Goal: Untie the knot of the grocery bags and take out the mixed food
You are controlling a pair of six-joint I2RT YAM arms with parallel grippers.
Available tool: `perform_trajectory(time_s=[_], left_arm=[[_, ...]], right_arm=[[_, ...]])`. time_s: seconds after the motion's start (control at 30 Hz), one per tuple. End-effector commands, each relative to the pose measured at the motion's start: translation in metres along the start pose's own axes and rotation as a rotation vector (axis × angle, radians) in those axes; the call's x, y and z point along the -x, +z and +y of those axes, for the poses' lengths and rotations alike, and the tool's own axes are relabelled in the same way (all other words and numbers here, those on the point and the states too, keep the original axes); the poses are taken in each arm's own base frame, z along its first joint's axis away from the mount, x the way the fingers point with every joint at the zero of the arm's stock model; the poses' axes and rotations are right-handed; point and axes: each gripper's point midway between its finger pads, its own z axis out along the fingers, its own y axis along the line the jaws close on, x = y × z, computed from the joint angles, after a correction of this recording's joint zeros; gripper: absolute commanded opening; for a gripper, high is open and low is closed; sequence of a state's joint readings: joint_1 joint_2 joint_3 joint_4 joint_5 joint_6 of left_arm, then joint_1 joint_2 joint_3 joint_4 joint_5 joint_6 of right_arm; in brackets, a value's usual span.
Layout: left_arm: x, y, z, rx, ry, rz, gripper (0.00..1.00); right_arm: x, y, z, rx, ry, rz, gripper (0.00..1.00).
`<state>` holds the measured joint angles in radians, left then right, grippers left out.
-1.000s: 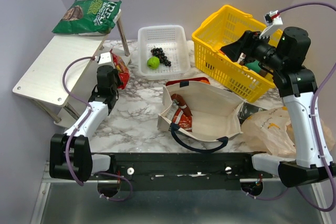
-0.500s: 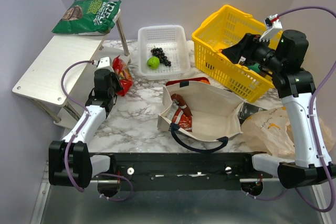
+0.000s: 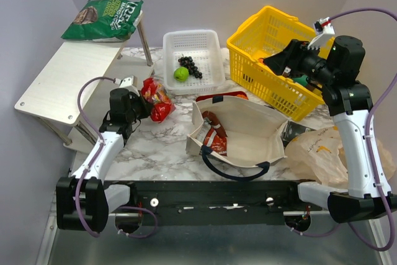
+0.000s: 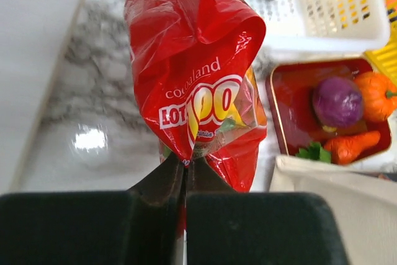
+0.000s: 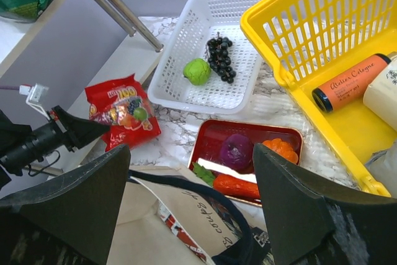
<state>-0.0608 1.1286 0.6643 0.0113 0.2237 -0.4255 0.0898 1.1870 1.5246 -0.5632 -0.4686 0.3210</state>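
Note:
My left gripper [image 3: 142, 105] [image 4: 186, 161] is shut on the bottom corner of a red snack packet [image 3: 156, 97] [image 4: 198, 72] and holds it over the marble left of the beige canvas tote [image 3: 254, 130]. The tote lies open with more red packets [image 3: 215, 139] inside. The peach plastic bag [image 3: 317, 150] lies crumpled at the right; its knot does not show. My right gripper [image 3: 274, 61] [image 5: 192, 153] is open and empty, high above the yellow basket. A red tray [image 5: 208, 138] holds the purple onion [image 5: 236, 151], small orange [image 5: 282, 149] pumpkin and carrot [image 5: 239, 186]. Grapes [image 3: 190, 65] and the green apple [image 3: 180, 74] sit in the white basket.
The yellow basket [image 3: 245, 51] stands at the back right with an orange tube [image 5: 350, 82] and a white bottle inside. A white shelf [image 3: 62, 85] at the left carries the green snack bag [image 3: 105, 20]; its metal leg [image 3: 146, 44] stands by the white basket [image 3: 208, 38].
My left gripper has swung right and nearer with the red packet, away from the shelf leg toward the tote. The right arm has hardly moved.

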Motion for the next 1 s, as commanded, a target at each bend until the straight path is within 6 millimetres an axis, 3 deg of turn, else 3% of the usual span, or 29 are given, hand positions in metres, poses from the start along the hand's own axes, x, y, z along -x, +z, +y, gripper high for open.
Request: perform_trajectory(time_s=[0.0,0.1,0.13,0.2,0.27,0.33,0.43,0.53,0.57,0.73,0.77,0.87,0.9,0.97], left_arm=[[-0.057,-0.025,0.033,0.184,-0.155,0.177,0.33],[-0.066,-0.039,0.051,0.303,-0.144,0.205,0.57],[-0.06,-0.04,0.049,0.298,-0.134,0.198,0.59],[-0.055,-0.042,0.045,0.296,-0.14,0.205,0.62],[-0.035,-0.038,0.031,0.254,-0.143,0.18,0.62],[-0.022,-0.032,0.007,0.167,-0.114,0.178,0.63],[-0.006,-0.028,-0.019,0.125,0.055,0.16,0.62],[-0.002,-0.03,-0.025,0.191,0.197,0.175,0.62],[-0.003,-0.032,-0.026,0.202,0.209,0.184,0.62],[-0.047,-0.049,-0.027,0.182,0.19,0.399,0.6],[-0.053,-0.049,-0.038,0.094,0.255,0.423,0.6],[-0.044,-0.04,-0.056,-0.052,0.418,0.388,0.6],[-0.05,-0.036,-0.061,-0.17,0.589,0.426,0.61],[-0.043,-0.033,-0.066,-0.257,0.766,0.447,0.61]], right_arm=[[0.0,-0.003,0.004,0.023,0.004,-0.006,0.88],[-0.002,-0.001,0.003,0.023,0.012,-0.002,0.88],[-0.002,-0.001,0.003,0.027,0.013,0.001,0.88],[-0.004,0.0,0.002,0.028,0.018,0.004,0.88],[-0.007,0.003,0.0,0.028,0.027,0.013,0.88],[-0.008,0.004,0.0,0.035,0.032,0.018,0.88],[-0.007,0.006,0.0,0.039,0.032,0.018,0.88],[-0.005,0.006,0.001,0.039,0.031,0.015,0.88],[-0.006,0.006,0.0,0.038,0.029,0.016,0.88],[-0.007,0.003,-0.001,0.032,0.025,0.013,0.88],[-0.007,0.002,-0.001,0.03,0.021,0.009,0.88],[-0.008,-0.001,-0.004,0.019,0.016,0.008,0.88],[-0.009,-0.001,-0.005,0.017,0.016,0.01,0.88],[-0.011,-0.003,-0.005,0.015,0.014,0.01,0.88]])
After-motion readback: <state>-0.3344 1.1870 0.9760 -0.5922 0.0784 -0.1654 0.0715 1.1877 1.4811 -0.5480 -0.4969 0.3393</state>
